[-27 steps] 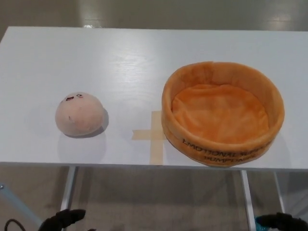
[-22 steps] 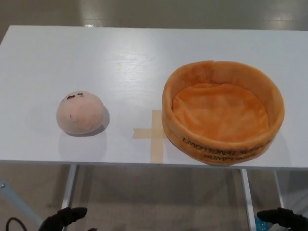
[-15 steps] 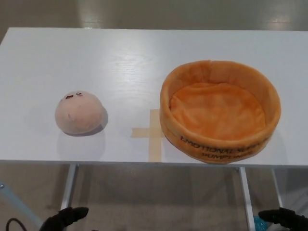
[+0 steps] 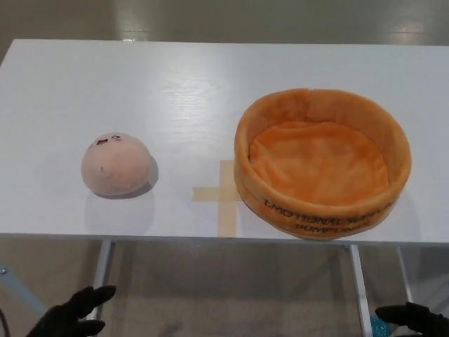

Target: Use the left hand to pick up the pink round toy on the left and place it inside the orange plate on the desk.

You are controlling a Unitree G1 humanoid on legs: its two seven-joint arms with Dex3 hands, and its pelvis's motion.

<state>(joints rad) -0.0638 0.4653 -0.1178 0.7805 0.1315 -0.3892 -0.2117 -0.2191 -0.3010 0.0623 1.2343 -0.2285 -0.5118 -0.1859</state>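
Only lettering on view: dark print on the outer wall of the orange plate [image 4: 319, 212], near side, facing the table edge. It runs right side up from this angle, two lines. Top line looks like "EMOTIONAL" plus a 2nd word too blurred to make out. Lower line approx. "DUMPLINGS", letters small and curved w/ the fabric, so not certain. The pink round toy [image 4: 115, 164] carries a tiny stitched face, no letters or nos. Tape cross [image 4: 222, 196] on the desk: blank.
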